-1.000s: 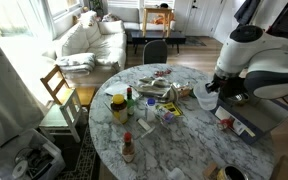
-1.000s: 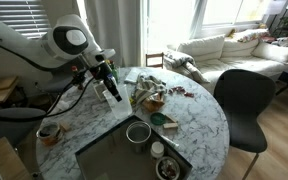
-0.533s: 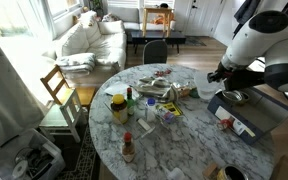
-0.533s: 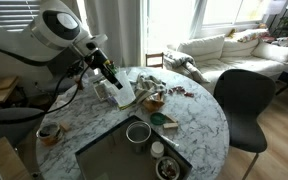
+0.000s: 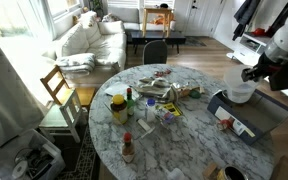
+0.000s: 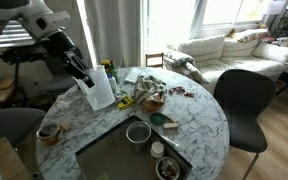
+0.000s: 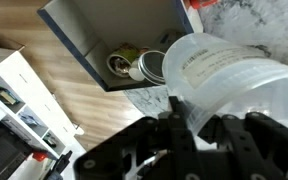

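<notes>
Your gripper (image 5: 251, 73) is clamped on the thin wall of a translucent, cylindrical plastic jug (image 5: 240, 91), held in the air at the marble table's (image 5: 189, 135) edge. A grey rectangular bin (image 7: 94, 30) holding round containers (image 7: 136, 66) sits close by.

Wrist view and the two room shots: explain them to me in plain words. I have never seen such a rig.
The machine is a single robot arm, steered by a person. Its grasping part, the end effector, has two fingers.

Two pictures come from cameras standing in the room, looking at the same round marble table from different places. The third comes from a camera on the arm's wrist, looking past the fingers, so everything there looks close and tilted.

On the table lie a yellow jar, a sauce bottle, scattered packets and a grey tray with containers in it.

The end effector is shut on a translucent plastic container, holding it in the air near the table's edge.
</notes>
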Motion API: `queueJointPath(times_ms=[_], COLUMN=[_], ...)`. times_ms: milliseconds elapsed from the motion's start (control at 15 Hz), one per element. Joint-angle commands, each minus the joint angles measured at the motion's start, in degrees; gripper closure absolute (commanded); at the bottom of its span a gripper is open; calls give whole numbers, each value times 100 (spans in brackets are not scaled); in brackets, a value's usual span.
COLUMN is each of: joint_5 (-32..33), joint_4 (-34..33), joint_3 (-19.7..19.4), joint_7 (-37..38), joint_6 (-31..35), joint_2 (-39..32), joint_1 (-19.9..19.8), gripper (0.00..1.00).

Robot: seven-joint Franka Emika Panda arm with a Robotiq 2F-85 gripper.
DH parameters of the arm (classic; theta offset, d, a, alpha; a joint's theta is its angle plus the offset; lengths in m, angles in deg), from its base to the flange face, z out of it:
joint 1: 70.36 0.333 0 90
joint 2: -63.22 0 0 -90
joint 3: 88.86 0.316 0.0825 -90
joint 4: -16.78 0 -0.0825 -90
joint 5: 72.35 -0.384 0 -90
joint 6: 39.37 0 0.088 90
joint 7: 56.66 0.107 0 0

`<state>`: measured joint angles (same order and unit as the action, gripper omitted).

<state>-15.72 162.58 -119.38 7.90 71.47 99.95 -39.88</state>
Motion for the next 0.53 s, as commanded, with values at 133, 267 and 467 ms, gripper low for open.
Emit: queueJointPath(times_ms=[133,267,467], joint_5=[-569,-570,-1216], joint_4=[280,318,417], joint_3=[1069,1061,1177], joint_7=[-420,-424,-785], joint_6=[459,461,723], joint_2=[13,37,38], joint_1=[-1356,-1358,-2158], gripper=[94,98,98])
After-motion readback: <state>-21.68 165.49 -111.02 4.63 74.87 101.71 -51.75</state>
